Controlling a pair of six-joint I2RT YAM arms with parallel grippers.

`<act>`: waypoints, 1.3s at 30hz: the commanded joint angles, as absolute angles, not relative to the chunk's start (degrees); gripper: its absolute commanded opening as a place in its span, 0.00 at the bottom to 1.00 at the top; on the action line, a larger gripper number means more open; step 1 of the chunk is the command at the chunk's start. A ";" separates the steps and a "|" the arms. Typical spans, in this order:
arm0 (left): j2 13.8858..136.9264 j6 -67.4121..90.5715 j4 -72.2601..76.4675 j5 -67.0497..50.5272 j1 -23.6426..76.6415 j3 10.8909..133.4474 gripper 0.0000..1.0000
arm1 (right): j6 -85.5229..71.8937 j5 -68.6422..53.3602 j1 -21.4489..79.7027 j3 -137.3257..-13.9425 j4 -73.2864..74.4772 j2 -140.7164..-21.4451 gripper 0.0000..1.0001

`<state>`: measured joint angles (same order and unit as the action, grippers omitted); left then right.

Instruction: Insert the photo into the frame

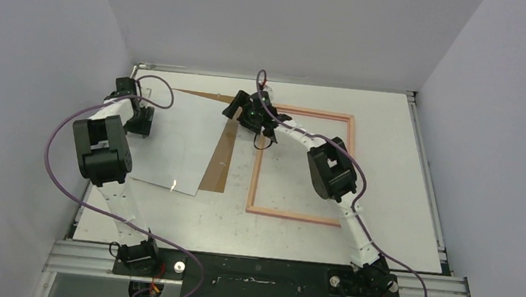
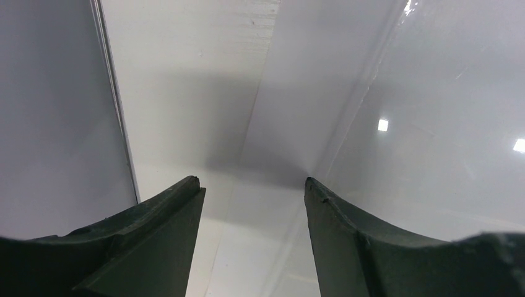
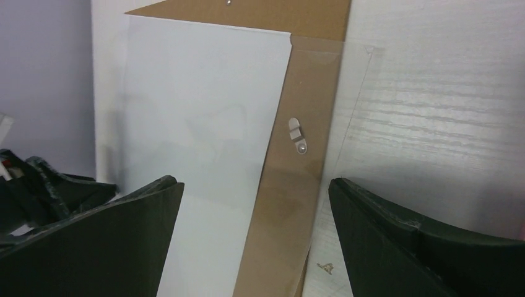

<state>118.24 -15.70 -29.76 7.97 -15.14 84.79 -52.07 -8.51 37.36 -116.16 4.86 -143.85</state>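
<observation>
You're at the pick-up step. The photo lies white side up on the backing, right by your left claw and to the left of the right claw, which hovers at the frame's far-left corner. Both claws are spread and empty. Next you'll likely need an edge lifted off the table to grip. No writing is legible.

The left hand holds its fingers wide apart over the white table — the glossy white photo lies rightward.
</observation>
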 commanded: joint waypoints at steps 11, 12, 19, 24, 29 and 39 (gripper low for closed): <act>119.45 -17.01 -28.83 6.47 -14.50 81.47 0.58 | -63.91 -18.48 36.72 -101.90 -15.45 -135.75 0.98; 119.44 -16.98 -28.78 6.47 -14.50 81.45 0.58 | -64.05 -18.73 36.74 -101.36 -16.09 -135.35 0.98; 119.21 -17.62 -29.00 6.38 -14.41 81.10 0.58 | -64.25 -18.98 37.45 -96.64 -19.42 -132.16 0.97; 119.10 -17.80 -28.92 6.32 -14.24 80.89 0.58 | -64.61 -19.87 37.81 -94.27 -22.19 -131.05 0.95; 119.07 -18.10 -28.93 6.37 -13.89 80.78 0.58 | -62.96 -20.16 38.36 -94.18 -22.54 -129.67 0.94; 118.86 -18.37 -29.00 6.25 -13.54 80.60 0.58 | -64.07 -23.42 38.90 -91.53 -29.15 -128.74 0.91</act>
<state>117.51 -18.39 -27.49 8.23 -14.48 83.11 -63.35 -20.21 37.82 -92.73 -20.64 -133.56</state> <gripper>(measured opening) 0.584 0.923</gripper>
